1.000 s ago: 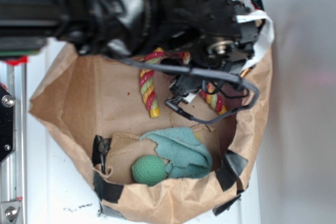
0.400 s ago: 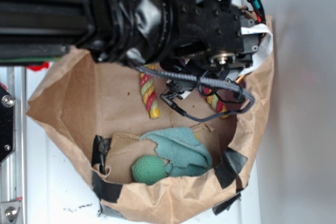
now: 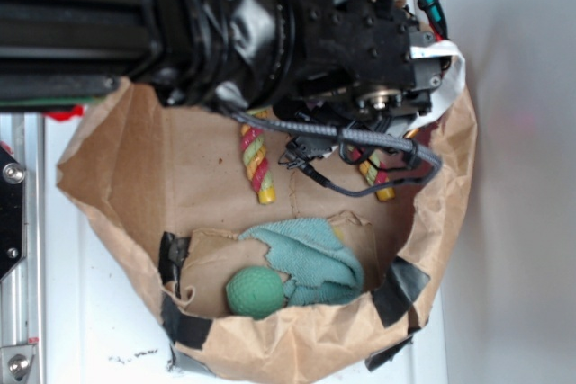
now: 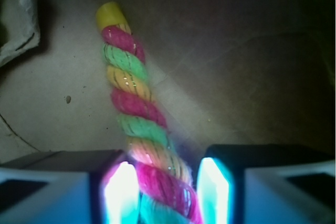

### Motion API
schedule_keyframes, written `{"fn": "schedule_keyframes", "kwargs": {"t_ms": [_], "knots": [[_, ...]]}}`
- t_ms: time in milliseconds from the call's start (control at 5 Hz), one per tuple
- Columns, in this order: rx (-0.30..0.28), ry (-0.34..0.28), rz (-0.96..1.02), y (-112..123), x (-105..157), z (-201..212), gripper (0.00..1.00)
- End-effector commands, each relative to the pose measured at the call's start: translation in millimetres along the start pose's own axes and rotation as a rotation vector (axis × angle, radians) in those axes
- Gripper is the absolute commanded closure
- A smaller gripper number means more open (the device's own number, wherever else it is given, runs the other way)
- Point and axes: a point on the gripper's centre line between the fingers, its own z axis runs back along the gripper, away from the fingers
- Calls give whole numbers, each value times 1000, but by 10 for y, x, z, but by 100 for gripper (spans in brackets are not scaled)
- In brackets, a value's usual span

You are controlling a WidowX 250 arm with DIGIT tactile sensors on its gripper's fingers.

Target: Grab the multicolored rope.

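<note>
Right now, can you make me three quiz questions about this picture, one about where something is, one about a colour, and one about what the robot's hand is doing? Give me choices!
1. Where does the green ball sit?
A. beside the teal cloth in the paper bag
B. on top of the robot arm
C. outside the bag on the white table

2. What colour is the tip of the multicolored rope?
A. blue
B. yellow
C. black

3. How does the end effector stand?
A. far above the rope
B. holding the cloth
C. a finger on each side of the rope

Answers: 1 A, the exterior view shows ball against cloth inside the bag. 2 B, the wrist view shows a yellow cap. 3 C, the wrist view shows the rope between both fingers.
</note>
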Motion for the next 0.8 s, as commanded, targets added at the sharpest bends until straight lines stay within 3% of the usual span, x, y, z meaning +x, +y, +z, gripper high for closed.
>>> {"fn": "schedule_keyframes", "kwargs": {"t_ms": [0,200,400,600], "knots": [[35,-46,9,151,52,263,100],[-16,-103,148,221,29,574,100],[-88,-168,419,265,9,1058,100],[-181,-238,596,348,20,1416,100]]}}
